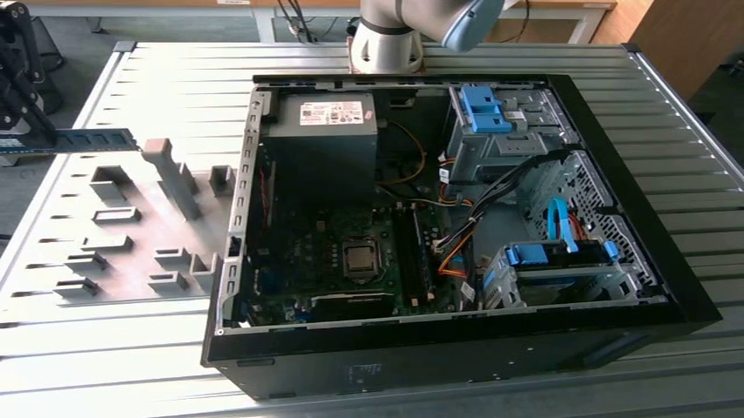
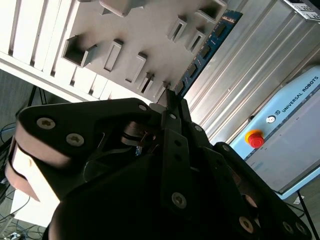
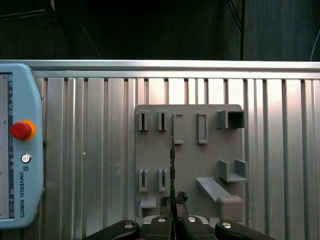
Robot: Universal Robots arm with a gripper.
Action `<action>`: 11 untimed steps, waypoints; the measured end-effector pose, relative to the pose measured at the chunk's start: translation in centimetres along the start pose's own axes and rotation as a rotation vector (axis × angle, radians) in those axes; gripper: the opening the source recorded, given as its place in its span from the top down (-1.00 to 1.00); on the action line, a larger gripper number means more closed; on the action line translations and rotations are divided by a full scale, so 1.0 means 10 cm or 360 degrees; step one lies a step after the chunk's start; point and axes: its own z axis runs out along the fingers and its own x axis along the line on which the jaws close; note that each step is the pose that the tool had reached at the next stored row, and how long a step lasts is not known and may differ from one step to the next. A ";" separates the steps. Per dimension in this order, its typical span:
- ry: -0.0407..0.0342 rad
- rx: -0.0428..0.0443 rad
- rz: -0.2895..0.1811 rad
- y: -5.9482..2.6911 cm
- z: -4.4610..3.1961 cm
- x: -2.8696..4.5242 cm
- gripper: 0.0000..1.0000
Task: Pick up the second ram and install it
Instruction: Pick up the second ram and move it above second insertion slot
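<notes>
The second ram [image 1: 93,139] is clamped around its middle in the narrowed gripper [image 3: 173,202], level above the grey holder plate [image 1: 128,235] near the edge of the table [image 1: 104,383] at the exterior view's left, apparently to leave its contact edge free.

One ram [image 1: 87,139], one computer case [image 1: 686,287], one holder [image 1: 128,239]

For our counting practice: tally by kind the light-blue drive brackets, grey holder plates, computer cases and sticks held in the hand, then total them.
Light-blue plastic drive brackets: 2
Flat grey plastic holder plate: 1
Open black metal computer case: 1
Long thin blue circuit-board stick in the hand: 1
Total: 5
</notes>
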 end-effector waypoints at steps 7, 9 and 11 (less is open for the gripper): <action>0.0000 0.0000 0.0000 -0.016 0.000 0.000 0.73; 0.0000 0.0000 0.0000 -0.023 -0.001 -0.001 0.73; 0.0000 0.0000 0.0000 -0.031 0.000 -0.001 0.73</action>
